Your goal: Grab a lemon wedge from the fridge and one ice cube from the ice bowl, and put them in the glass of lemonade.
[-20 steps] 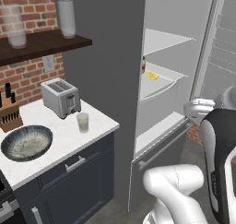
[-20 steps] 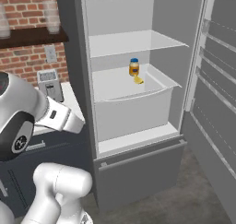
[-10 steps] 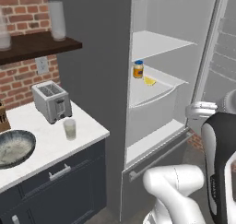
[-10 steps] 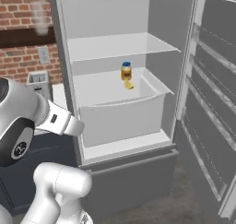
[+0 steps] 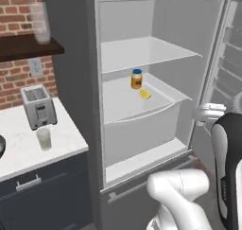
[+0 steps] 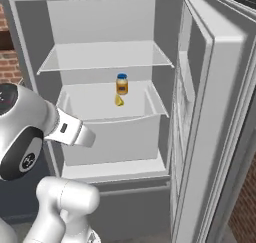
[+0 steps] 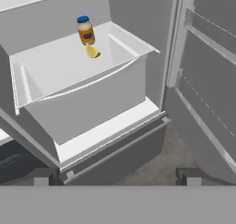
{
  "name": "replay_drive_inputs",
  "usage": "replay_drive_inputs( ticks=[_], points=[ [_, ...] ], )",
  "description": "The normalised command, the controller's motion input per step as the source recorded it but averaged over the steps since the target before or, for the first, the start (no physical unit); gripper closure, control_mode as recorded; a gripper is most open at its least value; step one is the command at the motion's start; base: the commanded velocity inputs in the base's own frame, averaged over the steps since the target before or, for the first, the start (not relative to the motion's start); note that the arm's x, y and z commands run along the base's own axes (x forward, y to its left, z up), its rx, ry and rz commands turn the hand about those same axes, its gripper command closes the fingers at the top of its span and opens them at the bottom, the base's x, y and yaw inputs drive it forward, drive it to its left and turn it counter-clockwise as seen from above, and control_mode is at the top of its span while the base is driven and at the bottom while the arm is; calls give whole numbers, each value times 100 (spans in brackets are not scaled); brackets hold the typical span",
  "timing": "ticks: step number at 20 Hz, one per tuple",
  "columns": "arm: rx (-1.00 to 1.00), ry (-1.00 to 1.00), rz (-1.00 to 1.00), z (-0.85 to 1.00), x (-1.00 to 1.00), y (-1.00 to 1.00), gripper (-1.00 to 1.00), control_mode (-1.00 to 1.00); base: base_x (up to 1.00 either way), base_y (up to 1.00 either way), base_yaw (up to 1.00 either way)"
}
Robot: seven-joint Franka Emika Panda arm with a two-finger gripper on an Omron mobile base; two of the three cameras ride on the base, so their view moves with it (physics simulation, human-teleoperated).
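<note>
We face the fridge (image 5: 90, 82), a tall dark grey box with its door (image 6: 200, 137) swung wide and smooth, pale grey-white walls inside. A thin flat shelf (image 5: 142, 51) crosses the upper part; below it sits a deep, square-cornered white drawer (image 5: 142, 125) with a gently curved front lip. On the flat surface above that drawer lies the lemon wedge (image 5: 145, 94), a small glossy bright yellow sliver, just beside and in front of a small orange jar (image 5: 136, 79) with a blue lid, which stands upright. From the hand view we see the same pair, wedge (image 7: 92, 51) near the jar (image 7: 85, 30), toward the back of the drawer's top. The door's inner face carries ribbed horizontal ledges (image 7: 207, 38).

Our jaws (image 7: 115, 177) are spread wide and pinch nothing; the two blocky dark tips rise at the bottom of the hand view, well apart from the wedge and pointing at the fridge's lower part.

To the left, on the white speckled table (image 5: 19, 148), stands the glass of lemonade (image 5: 44, 139), a small clear tumbler of pale liquid, just in front of a boxy brushed-metal toaster (image 5: 38, 106). Behind them is rough red brick (image 5: 19, 77), with a dark wooden shelf (image 5: 28, 47) holding a tall frosted glass (image 5: 40, 22).
</note>
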Motion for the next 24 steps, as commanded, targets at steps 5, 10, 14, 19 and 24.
replay_drive_inputs(
  ticks=[5, 10, 14, 19, 24],
  points=[
    [0, 0, 0, 0, 0, 0, -100, 100, 11, -24, 36],
    [0, 0, 0, 0, 0, 0, -100, 100, 16, 1, 16],
    [0, 0, 0, 0, 0, 0, -100, 100, 84, -2, 9],
    [0, 0, 0, 0, 0, 0, -100, 100, 58, -17, 2],
    [2, -5, 1, -5, -21, -33, -100, -100, -5, -22, 0]
  ],
)
